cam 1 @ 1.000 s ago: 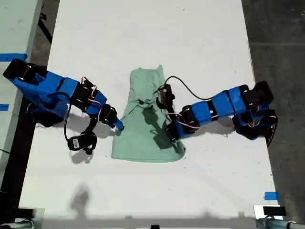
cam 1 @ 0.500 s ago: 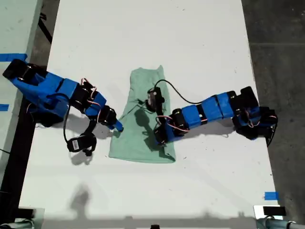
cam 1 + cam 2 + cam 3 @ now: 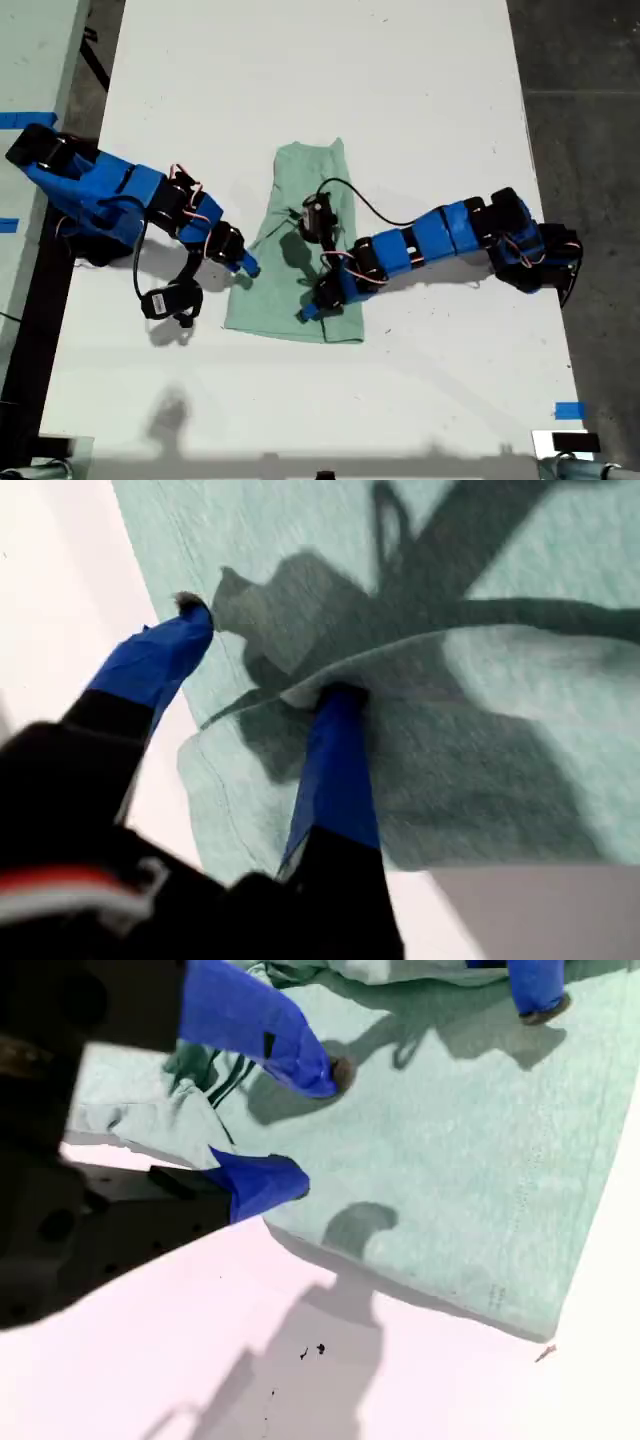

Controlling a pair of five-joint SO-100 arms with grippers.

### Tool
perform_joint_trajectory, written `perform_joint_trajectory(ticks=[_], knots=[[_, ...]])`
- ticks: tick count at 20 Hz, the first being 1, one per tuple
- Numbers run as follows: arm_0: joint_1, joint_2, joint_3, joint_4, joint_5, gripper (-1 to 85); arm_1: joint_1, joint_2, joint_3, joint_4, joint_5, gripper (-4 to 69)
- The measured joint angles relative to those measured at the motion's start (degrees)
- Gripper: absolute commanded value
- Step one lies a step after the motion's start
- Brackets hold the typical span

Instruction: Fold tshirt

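Observation:
The pale green tshirt [image 3: 305, 170] lies in the middle of the white table, narrow, with one side folded over. My first gripper [image 3: 310, 311] reaches in from the exterior view's right over the shirt's lower part. In the first wrist view it [image 3: 265, 650] is open, one finger [image 3: 335, 760] on top of the folded-over layer of the tshirt [image 3: 500, 760]. My second gripper [image 3: 247, 266] sits at the shirt's edge on the exterior view's left. It [image 3: 310, 1125] is open, with nothing between its jaws.
The white table [image 3: 300, 80] extends well beyond the shirt on all sides. A second table with blue tape [image 3: 20, 120] stands at the exterior view's left. Dark floor [image 3: 590, 100] lies at that view's right. A blue tape mark [image 3: 568, 410] sits near the table's lower right corner there.
My first arm has swept toward the exterior view's left and lower across the shirt, drawing the shirt's right edge over so it looks narrower. The second arm has stayed put.

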Motion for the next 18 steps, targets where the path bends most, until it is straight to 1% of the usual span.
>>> perform_joint_trajectory(ticks=[4, 6, 8, 12, 13, 14, 15, 18], knots=[[0.3, 0.0, 0.0, 1.3, 0.0, 14.6, 0.4, 6.6, -0.1, 8.8, -0.4, 25.9], [0.4, 0.0, 0.0, 2.3, 0.0, 13.1, 1.1, 11.3, -0.1, 13.1, -1.3, 25.8], [0.4, -0.3, 0.1, 2.5, -0.2, 14.5, 1.8, 14.9, -0.1, 16.1, -1.9, 25.6], [0.5, -6.0, 1.1, 1.8, -0.7, 17.3, 2.5, 17.4, 0.7, 17.1, -2.1, 24.4], [0.5, -7.4, 1.4, 1.1, -1.4, 24.3, 2.5, 17.4, 0.7, 17.1, -2.1, 23.5], [0.5, -8.3, 1.8, 0.0, -1.7, 29.0, 2.5, 17.4, 0.7, 17.1, -2.1, 22.8], [0.5, -8.5, 1.9, -0.9, -1.8, 30.5, 2.5, 17.4, 0.8, 17.1, -2.1, 22.1], [0.7, -8.4, 2.7, -2.2, -2.4, 29.3, 2.5, 17.4, 1.7, 17.1, -2.1, 20.8]])
